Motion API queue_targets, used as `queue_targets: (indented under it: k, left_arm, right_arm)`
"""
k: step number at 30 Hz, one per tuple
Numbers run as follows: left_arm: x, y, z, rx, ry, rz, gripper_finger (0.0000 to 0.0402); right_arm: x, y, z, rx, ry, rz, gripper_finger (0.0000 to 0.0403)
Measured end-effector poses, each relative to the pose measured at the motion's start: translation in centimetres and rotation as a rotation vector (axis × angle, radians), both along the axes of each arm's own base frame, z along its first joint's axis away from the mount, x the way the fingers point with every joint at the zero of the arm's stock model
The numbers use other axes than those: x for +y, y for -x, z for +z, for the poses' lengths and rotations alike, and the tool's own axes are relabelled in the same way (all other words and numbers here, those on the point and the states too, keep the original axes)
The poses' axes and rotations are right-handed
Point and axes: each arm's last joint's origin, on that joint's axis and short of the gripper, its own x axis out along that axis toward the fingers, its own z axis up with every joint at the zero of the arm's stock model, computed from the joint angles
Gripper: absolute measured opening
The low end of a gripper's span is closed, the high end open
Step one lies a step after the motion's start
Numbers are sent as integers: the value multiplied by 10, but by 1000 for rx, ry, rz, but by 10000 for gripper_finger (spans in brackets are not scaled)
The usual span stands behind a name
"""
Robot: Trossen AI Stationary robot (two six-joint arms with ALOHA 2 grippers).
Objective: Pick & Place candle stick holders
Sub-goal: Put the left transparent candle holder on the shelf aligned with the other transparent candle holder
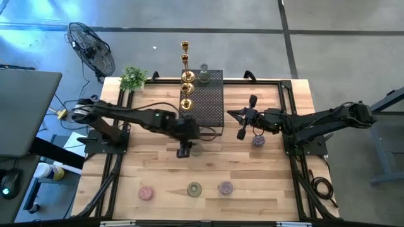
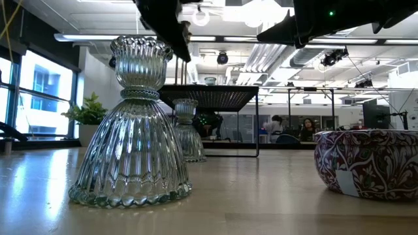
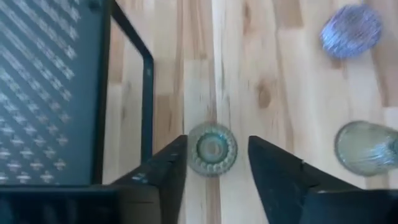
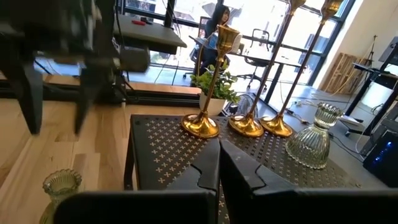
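Green glass holder [image 3: 212, 149] upright on bare wood just beside the black perforated box [image 3: 50, 93], seen from above between the parted fingers [image 3: 163, 180] of the left gripper [image 1: 184, 150], not visibly touched; open board on its far side. Second glass holder [image 3: 364, 147], cut off at the frame, and purple cup near. Three gold candlesticks [image 4: 202, 124] and one clear glass holder [image 4: 311, 144] on the box top. Right gripper [image 1: 242, 123] clenched, holding nothing, beside the box.
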Motion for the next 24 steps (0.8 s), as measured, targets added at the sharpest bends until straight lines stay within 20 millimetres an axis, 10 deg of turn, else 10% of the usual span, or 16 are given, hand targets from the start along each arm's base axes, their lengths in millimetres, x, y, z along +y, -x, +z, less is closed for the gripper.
queue_targets:
  k: [12,24]
  left_arm:
    - [-5,81,-57,-381,90,-13,9]
    - [19,149,-102,-731,18,113,9]
  right_arm:
    - [0,0,0,3,1,-2,1]
    - [0,0,0,-39,-109,12,1]
